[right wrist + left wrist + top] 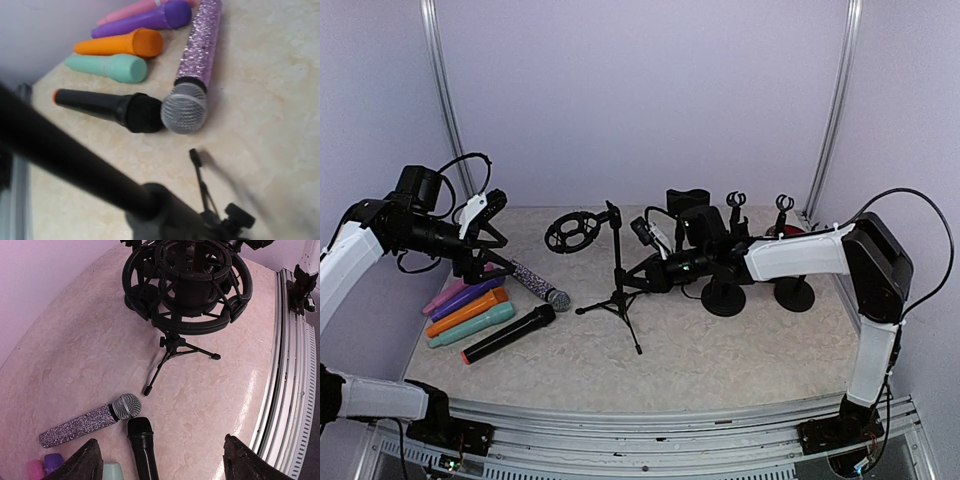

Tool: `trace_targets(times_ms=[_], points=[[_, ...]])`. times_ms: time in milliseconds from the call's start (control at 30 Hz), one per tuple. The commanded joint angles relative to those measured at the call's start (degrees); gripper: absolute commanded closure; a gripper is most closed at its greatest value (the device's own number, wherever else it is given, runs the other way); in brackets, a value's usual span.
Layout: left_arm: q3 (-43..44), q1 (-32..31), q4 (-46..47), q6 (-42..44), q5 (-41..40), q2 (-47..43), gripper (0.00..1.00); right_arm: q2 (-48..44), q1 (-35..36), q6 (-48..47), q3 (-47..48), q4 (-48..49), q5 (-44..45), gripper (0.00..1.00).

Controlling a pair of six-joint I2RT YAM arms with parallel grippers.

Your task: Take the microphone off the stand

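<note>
The glitter-covered microphone (535, 283) (85, 422) (197, 50) with a silver grille lies flat on the table, apart from the stand. The black tripod stand (617, 275) is upright mid-table, and its round shock mount (572, 231) (187, 285) is empty. My left gripper (490, 225) (167, 455) hangs open above the microphones, holding nothing. My right gripper (638, 272) is at the stand's pole (75, 160), which crosses the right wrist view close and blurred. Its fingers do not show there.
A black microphone (508, 333) (143, 445) (110, 107) lies head to head with the glitter one. Orange (468, 312), teal (472, 326), purple (470, 296) and pink (445, 297) microphones lie at the left. Two round-based stands (724, 298) (794, 293) are behind the right arm.
</note>
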Motion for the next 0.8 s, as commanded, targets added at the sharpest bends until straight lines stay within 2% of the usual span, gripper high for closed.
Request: trace_targets(times_ms=[0, 367, 767], points=[[0.79, 0.23, -0.87, 0.61, 0.13, -0.91, 0.19, -1.57, 1.87, -8.86, 0.42, -8.73, 10.49, 1.00], [1.21, 0.22, -0.99, 0.79, -0.09, -0.90, 0.19, -2.54, 8.38, -25.78, 0.63, -12.56, 31.57, 1.00], [1.98, 0.26, -1.42, 0.66, -0.27, -0.48, 0.19, -4.26, 11.89, -33.47, -3.47, -6.64, 44.39, 1.00]])
